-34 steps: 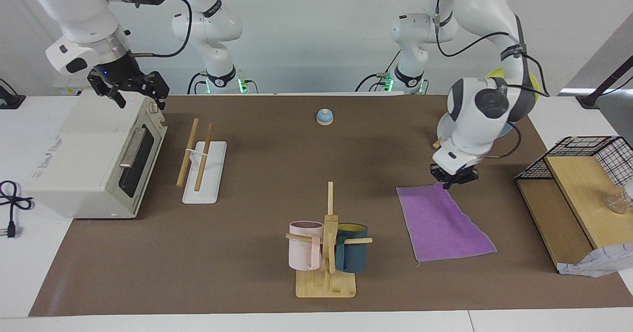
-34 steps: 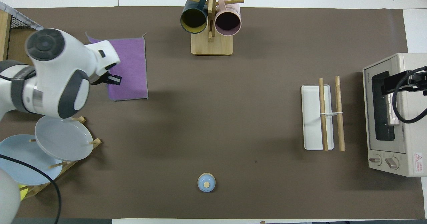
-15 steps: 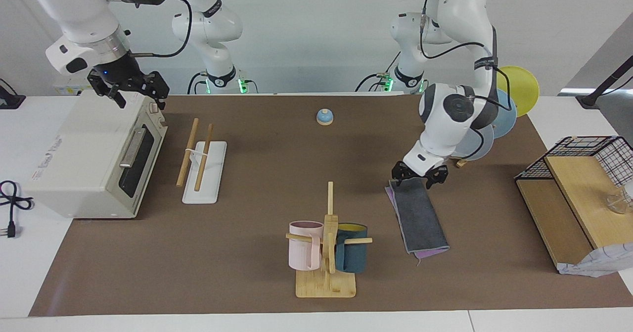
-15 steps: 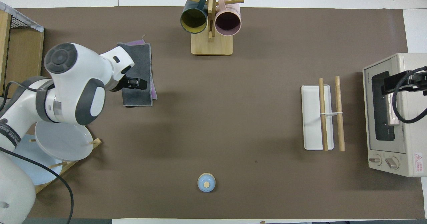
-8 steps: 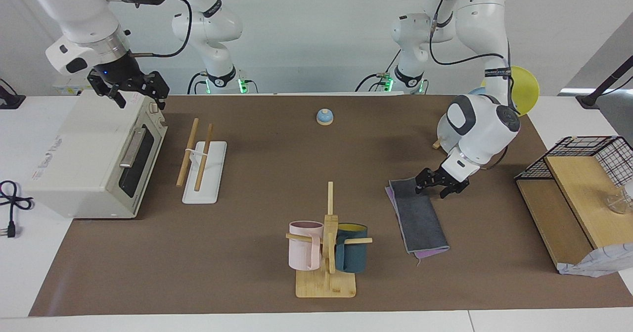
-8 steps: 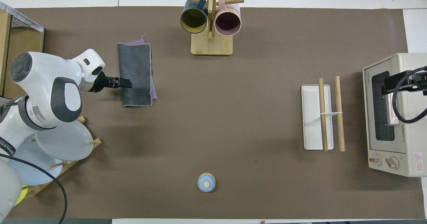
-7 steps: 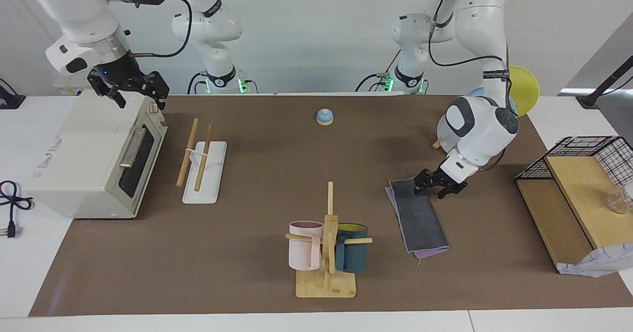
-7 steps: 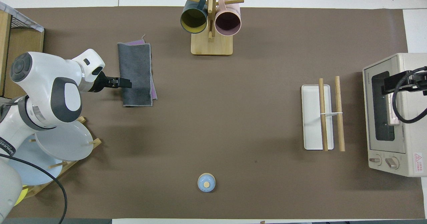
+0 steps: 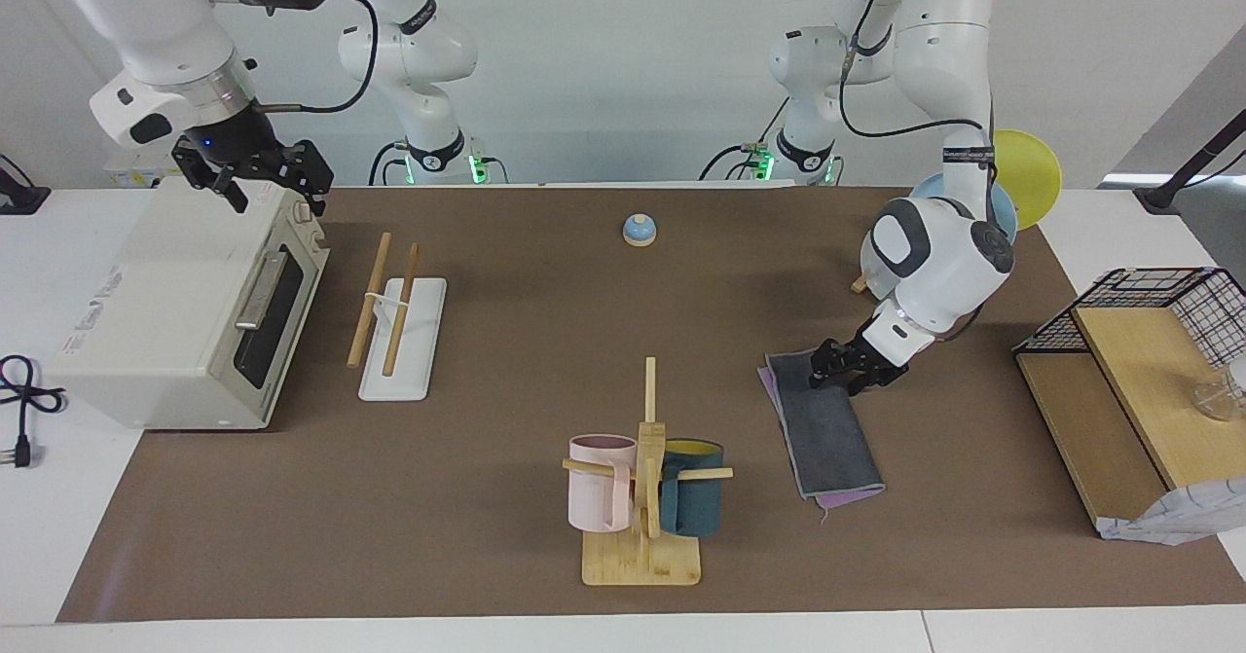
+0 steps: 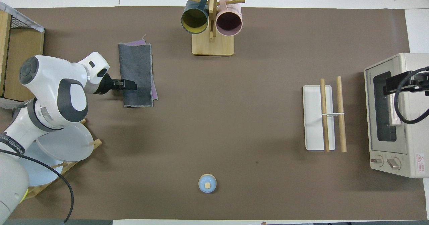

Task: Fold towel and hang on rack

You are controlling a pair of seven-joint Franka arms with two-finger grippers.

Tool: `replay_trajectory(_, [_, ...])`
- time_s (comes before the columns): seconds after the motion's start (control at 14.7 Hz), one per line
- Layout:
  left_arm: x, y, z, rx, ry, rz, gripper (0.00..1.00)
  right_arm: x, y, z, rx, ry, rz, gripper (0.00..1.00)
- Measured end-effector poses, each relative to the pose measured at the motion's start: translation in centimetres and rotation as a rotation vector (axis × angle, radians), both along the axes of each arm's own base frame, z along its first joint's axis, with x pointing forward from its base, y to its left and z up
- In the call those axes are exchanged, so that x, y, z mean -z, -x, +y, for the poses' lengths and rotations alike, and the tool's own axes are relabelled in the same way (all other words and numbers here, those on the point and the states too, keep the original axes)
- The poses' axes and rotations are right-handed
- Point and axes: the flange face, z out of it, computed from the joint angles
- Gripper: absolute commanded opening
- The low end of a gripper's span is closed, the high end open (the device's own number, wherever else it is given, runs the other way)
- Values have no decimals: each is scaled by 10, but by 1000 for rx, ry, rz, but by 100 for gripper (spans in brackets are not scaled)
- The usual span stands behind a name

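The left gripper (image 9: 839,374) has moved in over the folded towel's (image 9: 825,428) edge nearest the robots; whether its fingers grasp it, I cannot tell. The right gripper (image 9: 255,178) waits, released, over the toaster oven (image 9: 165,312).

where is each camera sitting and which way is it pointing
Facing view: high, across the table from the robots, looking back at them. Both arms show in part, the left gripper low at the folded towel, the right gripper over the toaster oven.
Overhead view: high above the robots' end, looking forward and steeply down. The left arm enters bottom left; of the right arm only the gripper shows.
Shared: towel, rack, mug tree, bell, half a turn apart.
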Motion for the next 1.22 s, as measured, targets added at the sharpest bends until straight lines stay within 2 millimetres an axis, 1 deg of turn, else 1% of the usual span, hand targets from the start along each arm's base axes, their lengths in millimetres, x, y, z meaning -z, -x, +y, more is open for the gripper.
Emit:
replay_trajectory(0.14, [1,0,0,-2,0,-1,62,0,0,0,0,0,0,100])
replay_trajectory(0.2, [2,-1,1,-3,-1,-3,58,0,0,0,0,0,0,100])
replay_trajectory(0.27, [2,-1,1,-4,0,-3,50,0,0,0,0,0,0,100])
replay_trajectory(0.41, [3,-1,2,-6,-2,-5,23,0,0,0,0,0,0,100])
replay_trajectory(0.54, [3,-1,2,-7,-2,-5,1,0,0,0,0,0,0,100])
replay_trajectory(0.88, [5,-2,3,-15,4,-2,0,0,0,0,0,0,0,100])
replay_trajectory(1.02, [3,-3,2,-47,27,9,0,0,0,0,0,0,0,100])
replay_trajectory(1.09, [-1,-5,1,-80,39,24,0,0,0,0,0,0,0,100])
replay_trajectory(1.15, [-9,-8,-1,-118,50,42,0,0,0,0,0,0,0,100])
replay_trajectory(1.22, [-23,-12,-5,-161,64,63,0,0,0,0,0,0,0,100])
